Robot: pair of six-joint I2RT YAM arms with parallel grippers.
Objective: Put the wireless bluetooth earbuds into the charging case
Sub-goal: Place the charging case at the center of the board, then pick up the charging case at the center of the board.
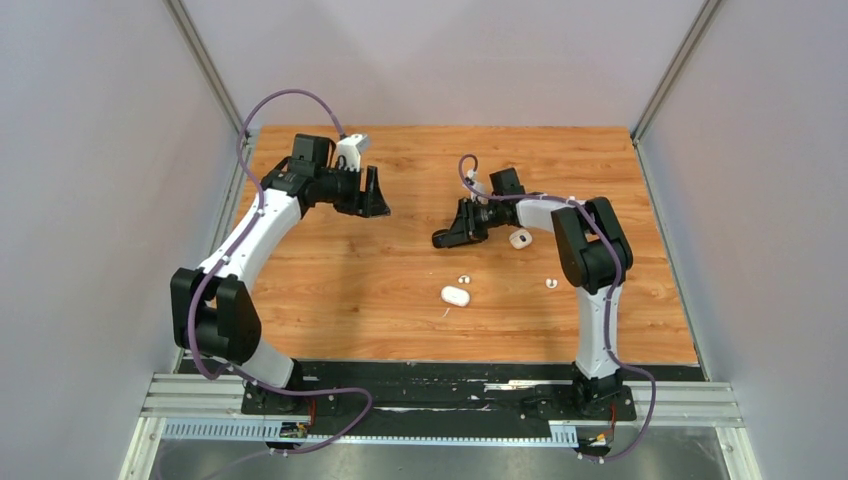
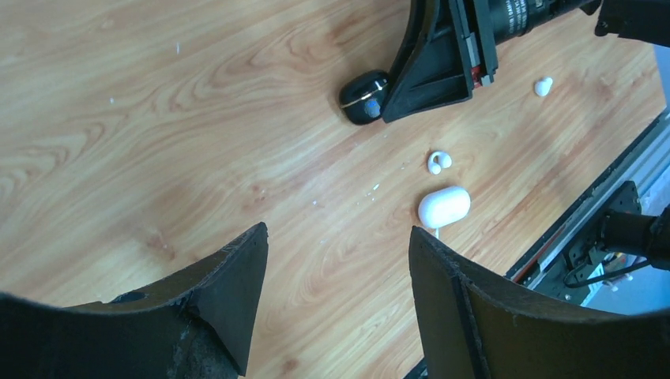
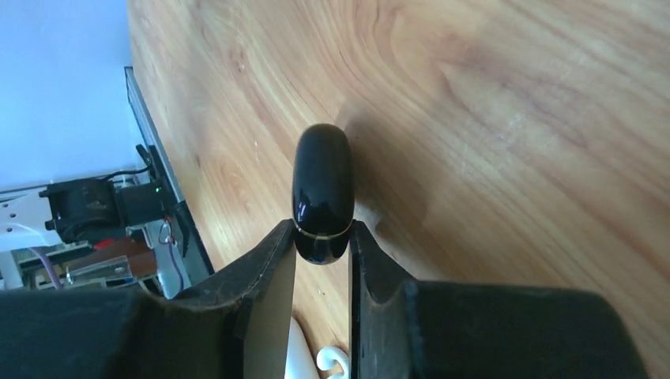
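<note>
Right claw (image 3: 322, 234) pinches black case (image 3: 322, 180); left claw (image 2: 338, 237) spread wide.

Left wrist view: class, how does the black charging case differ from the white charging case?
Colour: the black charging case is glossy black with a thin gold seam; the white charging case is plain white. State: the black charging case is pinched in the right gripper; the white charging case lies free on the wooden table. Both are closed, rounded pebbles.

Case (image 1: 455, 296) on the table (image 1: 350, 290), first earbud (image 1: 463, 279) just behind it; second earbud (image 1: 550, 283) well apart to the right
</note>
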